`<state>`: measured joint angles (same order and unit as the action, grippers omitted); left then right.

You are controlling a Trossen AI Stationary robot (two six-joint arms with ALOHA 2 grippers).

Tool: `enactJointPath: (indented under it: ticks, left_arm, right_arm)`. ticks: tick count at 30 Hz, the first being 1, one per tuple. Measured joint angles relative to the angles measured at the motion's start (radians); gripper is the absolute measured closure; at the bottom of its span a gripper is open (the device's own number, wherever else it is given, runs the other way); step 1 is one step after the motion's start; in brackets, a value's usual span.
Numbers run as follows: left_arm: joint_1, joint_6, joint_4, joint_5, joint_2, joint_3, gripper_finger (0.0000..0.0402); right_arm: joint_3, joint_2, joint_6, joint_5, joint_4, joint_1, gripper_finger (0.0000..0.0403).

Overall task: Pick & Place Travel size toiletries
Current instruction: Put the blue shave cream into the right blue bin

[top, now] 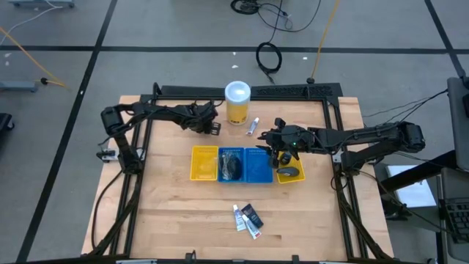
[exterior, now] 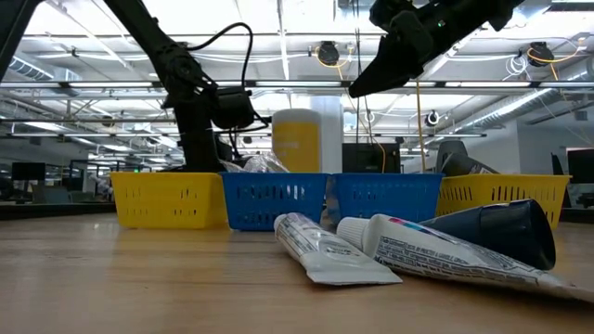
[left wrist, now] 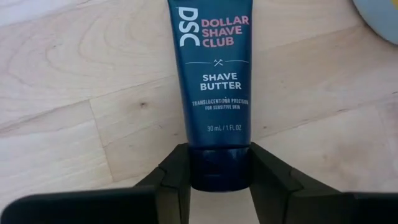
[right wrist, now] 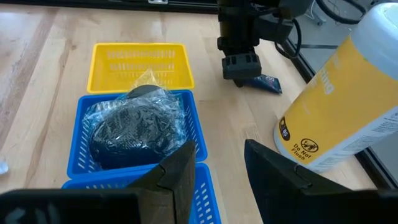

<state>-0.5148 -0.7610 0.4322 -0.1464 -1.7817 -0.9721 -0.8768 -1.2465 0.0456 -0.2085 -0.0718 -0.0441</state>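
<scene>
Lying flat on the wooden table (left wrist: 74, 124), a dark blue shave butter tube (left wrist: 215, 93) is gripped at its cap end by the left gripper (left wrist: 220, 177), whose fingers are pressed against both sides of the cap, near the yellow canister (top: 237, 102). The right gripper (right wrist: 217, 168) is held part open and empty by the right blue tray, and a clear-wrapped black item (right wrist: 134, 124) is seen in the left one.
</scene>
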Motion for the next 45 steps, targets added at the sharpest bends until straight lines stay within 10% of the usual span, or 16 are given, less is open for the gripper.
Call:
enactJointPath:
  ticks: [25,45]
  left_arm:
    - [0.274,0.161,-0.042,-0.125,0.407,0.001,0.0292]
    - [0.525,0.343,-0.293,-0.145,0.395,-0.001,0.0292]
  right_arm:
    - [0.0,0.0,0.0,0.0,0.017,0.0,0.0273]
    - [0.0,0.0,-0.008,0.003,0.061,0.006,0.0273]
